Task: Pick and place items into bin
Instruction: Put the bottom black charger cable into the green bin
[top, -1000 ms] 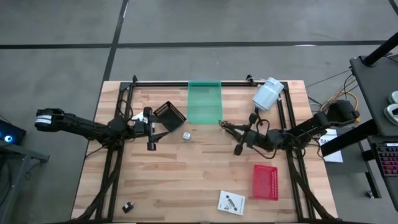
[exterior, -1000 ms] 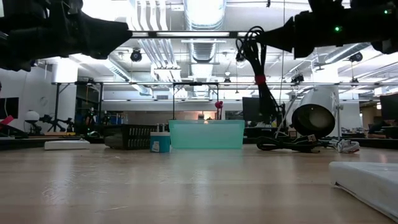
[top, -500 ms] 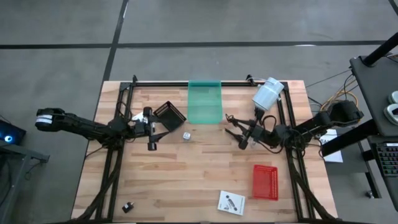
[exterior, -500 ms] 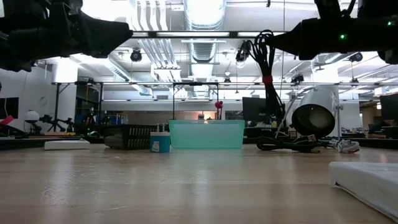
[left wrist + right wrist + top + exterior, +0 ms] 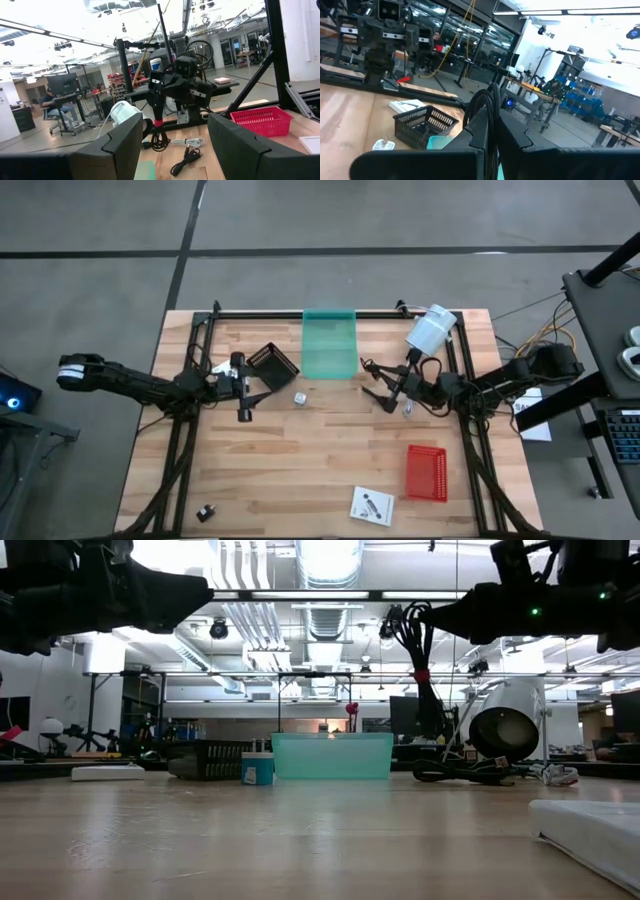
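**Right arm holds cable aloft beside bin**

The translucent green bin (image 5: 329, 345) sits at the middle of the table's far edge. Right gripper (image 5: 378, 386) (arm stretched level above the wood) is clamped on the coiled black cable (image 5: 415, 660), just beside it. Left gripper (image 5: 243, 387) hovers, fingers apart.

The coiled black cable (image 5: 418, 650) hangs in the air, pinched in the right gripper (image 5: 376, 388), near the table's far edge (image 5: 400, 314).
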